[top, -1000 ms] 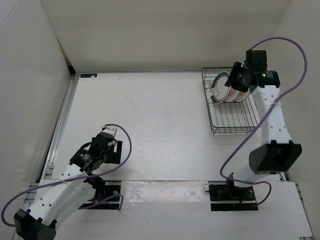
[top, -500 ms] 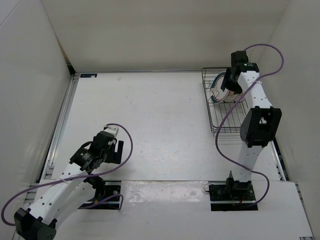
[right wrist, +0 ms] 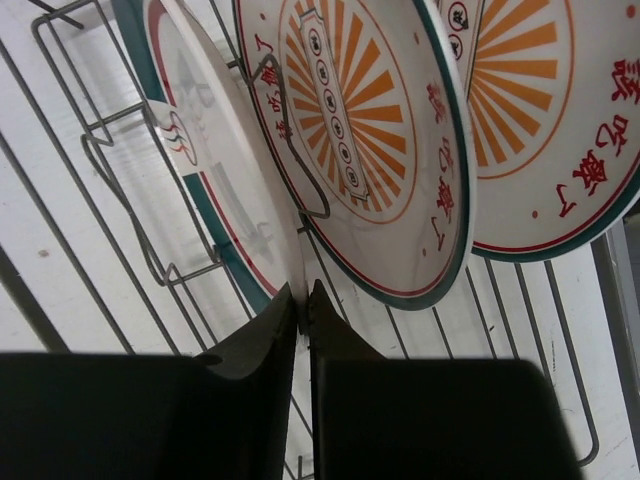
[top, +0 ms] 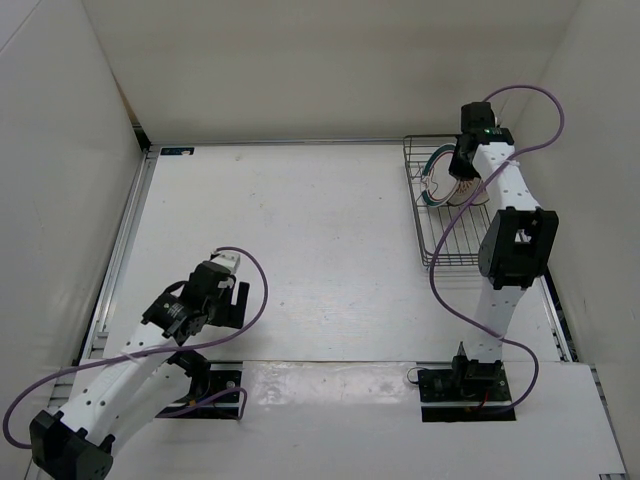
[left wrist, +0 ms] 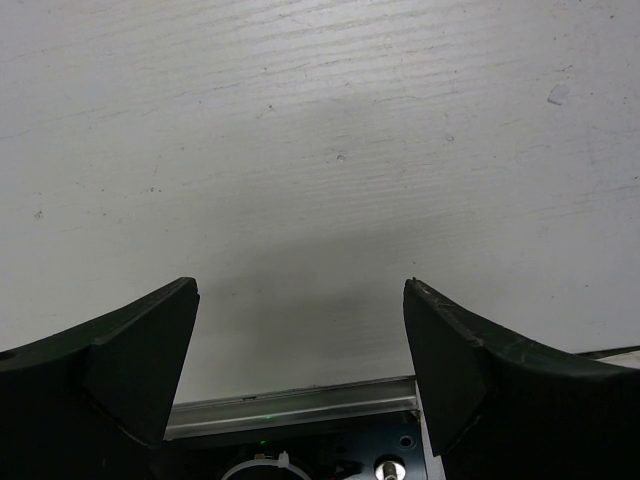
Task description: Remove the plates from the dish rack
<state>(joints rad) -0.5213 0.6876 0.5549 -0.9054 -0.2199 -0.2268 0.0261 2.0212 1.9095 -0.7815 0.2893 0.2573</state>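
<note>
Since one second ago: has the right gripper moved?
Yes. The right gripper swung left, from near the dish rack's far-right corner toward the middle of its far edge. Its fingers now pinch a plate by the rim.

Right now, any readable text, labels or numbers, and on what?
"吃": red, on the middle sunburst plate and the right sunburst plate; the red characters beside it are turned and not surely readable.
Symbols on the middle plate's centre strip: too small.
Striped mark on the ringed plate: no letters legible.
Other views: none.
</note>
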